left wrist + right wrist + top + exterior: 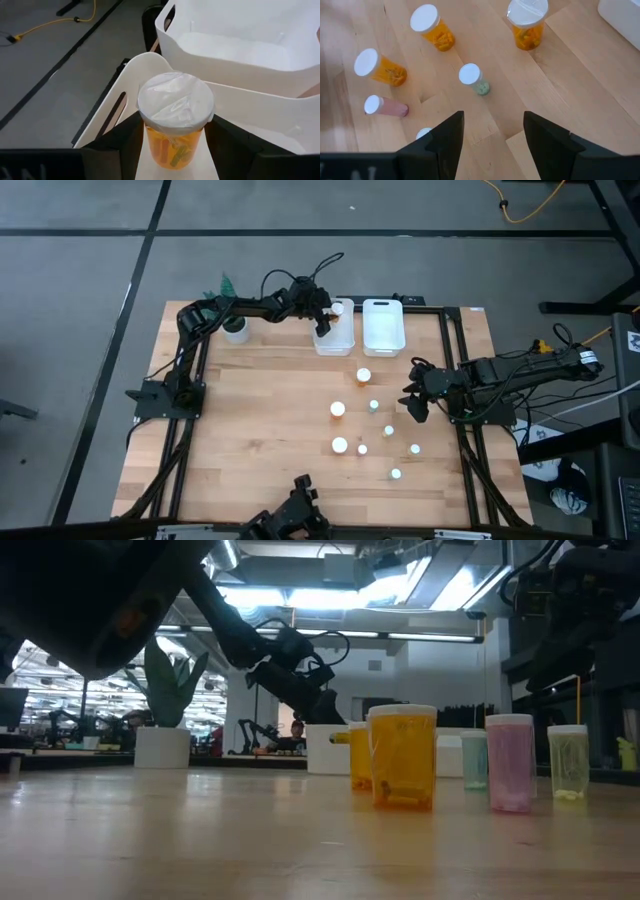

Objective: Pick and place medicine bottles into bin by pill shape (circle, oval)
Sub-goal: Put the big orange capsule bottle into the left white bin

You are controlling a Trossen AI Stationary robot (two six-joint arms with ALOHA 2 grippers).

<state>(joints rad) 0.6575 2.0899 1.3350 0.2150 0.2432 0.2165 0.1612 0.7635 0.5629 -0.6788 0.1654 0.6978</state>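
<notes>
Altogether nine bottles (364,376), two bins (384,326)

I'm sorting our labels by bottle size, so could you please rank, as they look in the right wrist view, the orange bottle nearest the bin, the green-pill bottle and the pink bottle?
1. Orange bottle: largest, widest cap.
2. Green-pill bottle and pink bottle: both clearly smaller, with similar caps; too alike to rank.

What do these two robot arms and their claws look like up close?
Both arms, left arm and right arm, are dark, jointed and slim, with black cables looping along them. The left gripper and right gripper each have two flat, black, wedge-shaped fingers.
</notes>
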